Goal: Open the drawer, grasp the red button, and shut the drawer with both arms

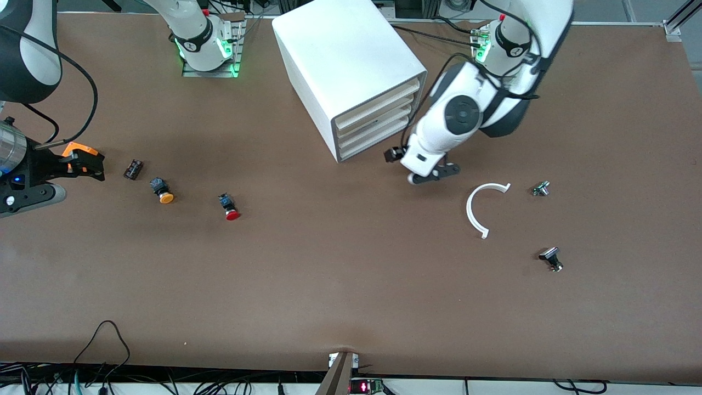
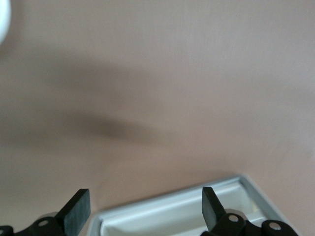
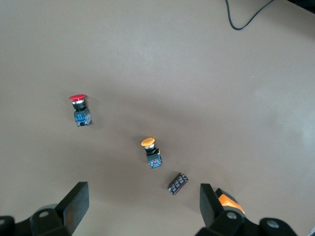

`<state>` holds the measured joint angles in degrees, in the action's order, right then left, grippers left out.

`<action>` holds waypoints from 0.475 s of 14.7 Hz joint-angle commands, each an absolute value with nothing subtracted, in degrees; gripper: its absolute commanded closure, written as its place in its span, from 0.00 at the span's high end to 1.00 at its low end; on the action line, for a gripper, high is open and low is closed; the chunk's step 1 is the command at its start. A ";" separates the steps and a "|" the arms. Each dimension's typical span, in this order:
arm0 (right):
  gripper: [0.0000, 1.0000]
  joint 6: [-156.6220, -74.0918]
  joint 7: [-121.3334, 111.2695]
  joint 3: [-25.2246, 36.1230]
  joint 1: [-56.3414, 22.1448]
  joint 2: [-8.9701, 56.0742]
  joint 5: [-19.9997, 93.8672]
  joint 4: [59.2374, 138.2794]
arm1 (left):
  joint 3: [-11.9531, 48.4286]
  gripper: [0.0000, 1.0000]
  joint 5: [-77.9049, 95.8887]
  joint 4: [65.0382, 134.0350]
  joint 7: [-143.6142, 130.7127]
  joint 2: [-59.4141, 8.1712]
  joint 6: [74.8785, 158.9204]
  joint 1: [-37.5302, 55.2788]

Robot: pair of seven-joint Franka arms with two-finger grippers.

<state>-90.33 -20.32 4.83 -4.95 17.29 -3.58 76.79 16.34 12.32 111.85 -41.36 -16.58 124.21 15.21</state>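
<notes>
The white cabinet (image 1: 351,66) stands at the robots' side of the table, and its four drawers (image 1: 378,129) all look shut. My left gripper (image 1: 429,175) hangs open just in front of the lowest drawer. In the left wrist view its fingers (image 2: 78,211) are spread, with a white drawer edge (image 2: 182,216) between them. The red-capped button (image 1: 229,207) lies on the table toward the right arm's end and also shows in the right wrist view (image 3: 78,110). My right gripper (image 1: 92,167) is open and empty at that end, apart from the button.
An orange-capped button (image 1: 162,191), a small black part (image 1: 133,169) and an orange box (image 1: 77,150) lie near my right gripper. A white curved strip (image 1: 476,211) and two small parts (image 1: 541,188) (image 1: 551,259) lie toward the left arm's end.
</notes>
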 commanded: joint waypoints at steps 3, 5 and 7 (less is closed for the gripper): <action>1.00 -88.95 -21.62 5.19 -4.92 13.99 -3.43 76.64 | 12.40 1.00 9.86 112.06 -27.81 -8.10 121.04 11.00; 1.00 -88.68 -22.32 5.62 -4.83 13.27 -3.34 77.34 | 11.69 1.00 5.21 107.78 -22.96 -6.60 112.90 9.06; 1.00 -88.33 -22.32 5.63 -4.83 13.01 -3.34 77.87 | 11.43 1.00 1.86 102.41 -22.06 -6.16 104.10 7.92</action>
<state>-89.01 -21.21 5.47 -4.91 14.24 -3.57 76.56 11.39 5.27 107.38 -24.06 -6.98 111.71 8.72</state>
